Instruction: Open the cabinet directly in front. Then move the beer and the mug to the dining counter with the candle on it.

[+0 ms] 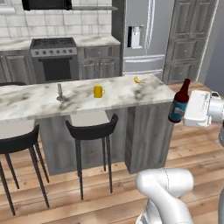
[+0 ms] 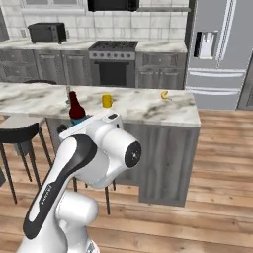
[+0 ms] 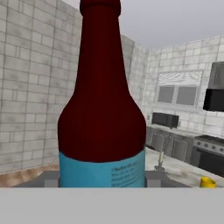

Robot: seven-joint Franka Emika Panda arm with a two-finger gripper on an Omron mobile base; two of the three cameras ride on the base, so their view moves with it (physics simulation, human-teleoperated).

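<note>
My gripper (image 1: pixel 180 113) is shut on the beer (image 1: pixel 179 101), a dark red bottle with a blue label. It is held upright in the air off the near side of the dining counter (image 1: pixel 131 94). In the hand view the beer (image 3: pixel 103 109) stands close up between my fingertips (image 3: pixel 51 179). The yellow mug (image 1: pixel 99 91) stands on the dining counter, and the candle (image 1: pixel 60 92) stands left of it. From the right base view the beer (image 2: pixel 75 107) rises above my hand, with the mug (image 2: pixel 107 100) beyond it. The cabinet is out of view.
Two black chairs (image 1: pixel 92 131) (image 1: pixel 17 142) stand along the near side of the dining counter. A banana (image 1: pixel 138 79) lies near its far right corner. Behind it are the stove (image 1: pixel 53 59), the fridge (image 1: pixel 142 37) and tall grey cupboards (image 1: pixel 188 39). Wooden floor lies open to the right.
</note>
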